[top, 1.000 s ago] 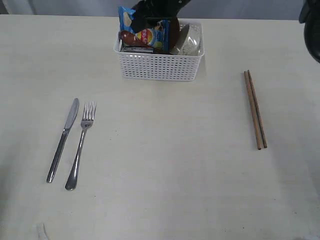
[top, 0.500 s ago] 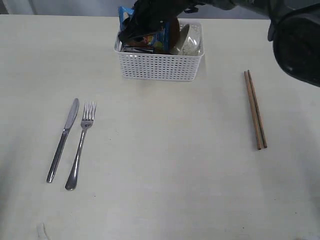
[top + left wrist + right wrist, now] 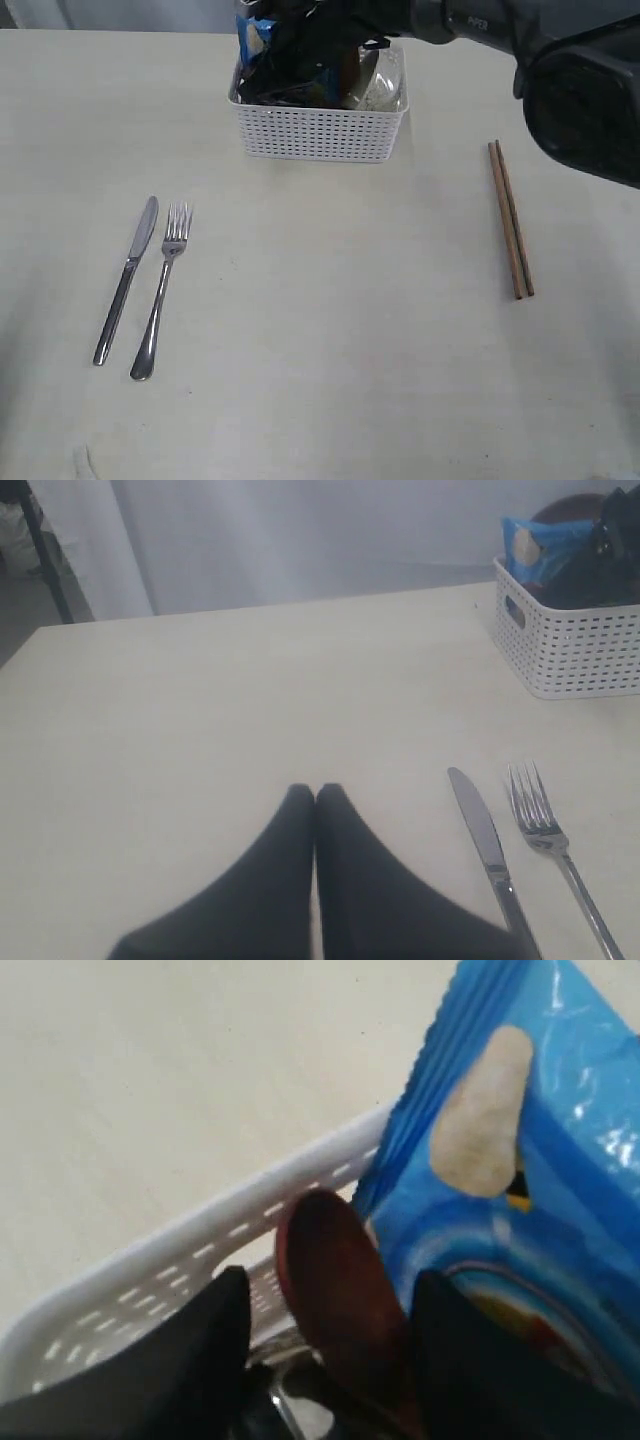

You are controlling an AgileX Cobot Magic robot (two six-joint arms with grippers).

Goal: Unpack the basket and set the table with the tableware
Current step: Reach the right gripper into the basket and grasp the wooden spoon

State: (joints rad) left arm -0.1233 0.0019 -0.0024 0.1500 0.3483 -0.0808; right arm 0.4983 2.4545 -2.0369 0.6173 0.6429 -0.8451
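Currently the right claw (image 3: 333,1290) stands spread, reddish-brown spoon (image 3: 340,1310) between its fingers, inside the basket (image 3: 150,1260).

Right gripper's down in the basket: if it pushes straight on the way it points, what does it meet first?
Most likely the reddish-brown spoon, its bowl between the open fingers of the right gripper, just inside the basket wall. The blue snack packet is close beside that line; depth is unclear.

Soft, even light; close-ups blurred.
The desk (image 3: 320,380) is brightly and evenly lit, with faint shadows beside the knife (image 3: 127,278) and fork (image 3: 162,290). The dark arm (image 3: 585,100) at upper right is blurred. In the right wrist view the snack packet (image 3: 530,1190) shows glare and is out of focus.
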